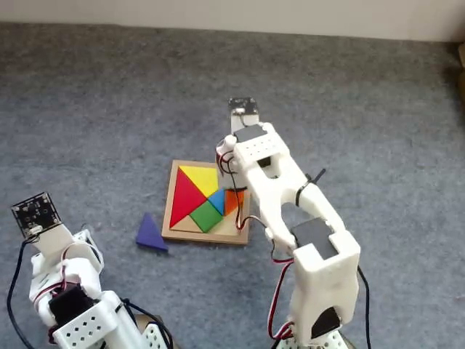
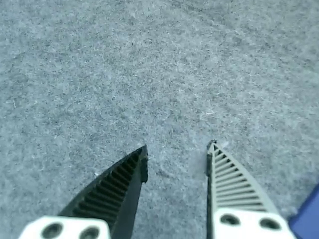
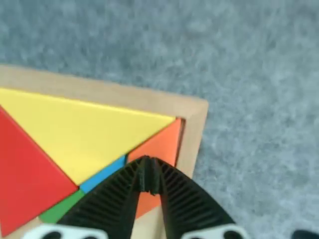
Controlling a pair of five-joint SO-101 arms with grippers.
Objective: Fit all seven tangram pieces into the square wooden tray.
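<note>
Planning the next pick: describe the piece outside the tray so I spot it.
Find the square wooden tray on the grey carpet. Beside its left edge in the high view lies a dark blue triangle, the only piece outside it.

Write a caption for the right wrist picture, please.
Shut right gripper poised over the orange piece in the wooden tray.

Ground is carpet [image 1: 102,109]: grey cloth, short rough pile, matt

The tray [image 3: 124,94] rim is pale wood, smooth, matt

The yellow piece [image 3: 84,129] and red piece [image 3: 25,174] are smooth, flat colour, low sheen

The left gripper [image 2: 178,147] is ribbed plastic, one finger black, one pale grey

The right gripper [image 3: 149,163] is black ribbed plastic

The right arm shell [image 1: 320,269] is white plastic, matt
</note>
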